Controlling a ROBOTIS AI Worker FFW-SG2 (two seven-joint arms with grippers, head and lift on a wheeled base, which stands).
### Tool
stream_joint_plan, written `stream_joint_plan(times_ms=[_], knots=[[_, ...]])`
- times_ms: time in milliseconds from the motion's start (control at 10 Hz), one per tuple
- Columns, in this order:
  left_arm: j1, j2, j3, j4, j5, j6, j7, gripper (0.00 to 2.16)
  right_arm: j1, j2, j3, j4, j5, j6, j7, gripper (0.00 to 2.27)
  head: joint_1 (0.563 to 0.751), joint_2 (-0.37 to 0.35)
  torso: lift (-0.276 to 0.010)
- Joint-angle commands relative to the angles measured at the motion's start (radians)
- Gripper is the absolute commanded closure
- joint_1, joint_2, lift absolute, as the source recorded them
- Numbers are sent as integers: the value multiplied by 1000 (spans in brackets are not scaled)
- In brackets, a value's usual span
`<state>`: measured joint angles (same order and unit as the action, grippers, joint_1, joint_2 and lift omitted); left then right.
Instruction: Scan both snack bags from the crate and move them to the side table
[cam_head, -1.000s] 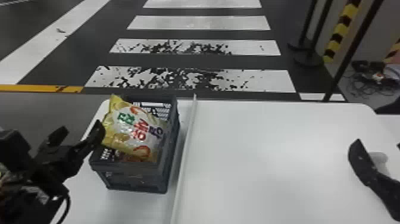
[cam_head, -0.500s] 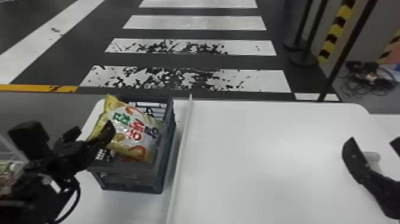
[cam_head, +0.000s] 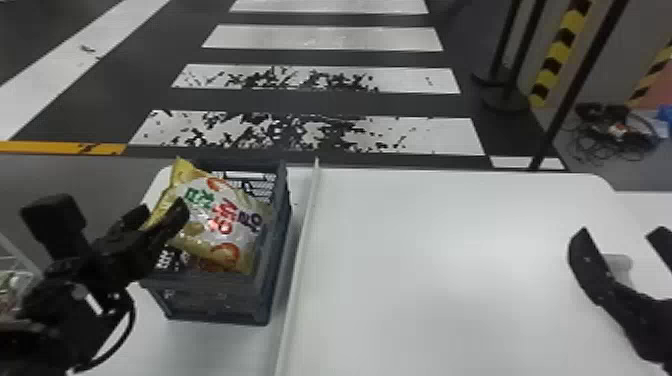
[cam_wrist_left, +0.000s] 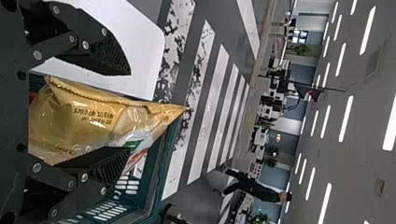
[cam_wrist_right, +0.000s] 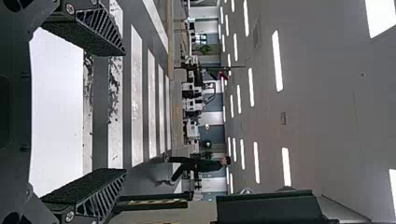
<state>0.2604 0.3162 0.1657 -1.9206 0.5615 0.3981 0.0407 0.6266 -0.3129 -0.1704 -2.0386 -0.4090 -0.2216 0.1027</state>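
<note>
Snack bag (cam_head: 215, 220) lying tilted in the crate (cam_head: 215, 300), yellow end poking past the rim on the left. Left pincer (cam_head: 161, 206) at that end, half open and closing, bag between its fingers; a gap on one side, so no firm grip; contact on the other side, cannot tell. Right pincer (cam_head: 621, 232) over the table's (cam_head: 425, 275) right side, wide open, holding nothing
</note>
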Motion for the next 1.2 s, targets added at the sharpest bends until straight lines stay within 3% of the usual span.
stream_joint_plan(times_ms=[0,100,200,400,600,900,1100], knots=[[-4,-2,0,0,0,0,-4,721,-2,-2,0,2,-1,0,0,103,695,27,-95],[-6,0,5,2,0,12,-7,728,-2,-2,3,2,-1,0,0,103,695,26,-95],[-6,0,8,3,1,12,-12,1129,-4,-2,5,2,-1,0,-1,103,695,26,-95],[0,0,14,-2,1,9,4,1706,-5,0,9,0,-1,-3,0,103,695,33,-95],[17,1,29,-48,6,3,28,1710,-4,1,14,0,1,-12,-1,103,695,42,-95],[37,9,38,-133,12,12,30,1710,-5,1,17,-2,-1,-28,-1,103,695,47,-95],[60,9,40,-238,12,49,50,1710,-5,3,20,-2,-2,-34,-1,103,695,37,-95]])
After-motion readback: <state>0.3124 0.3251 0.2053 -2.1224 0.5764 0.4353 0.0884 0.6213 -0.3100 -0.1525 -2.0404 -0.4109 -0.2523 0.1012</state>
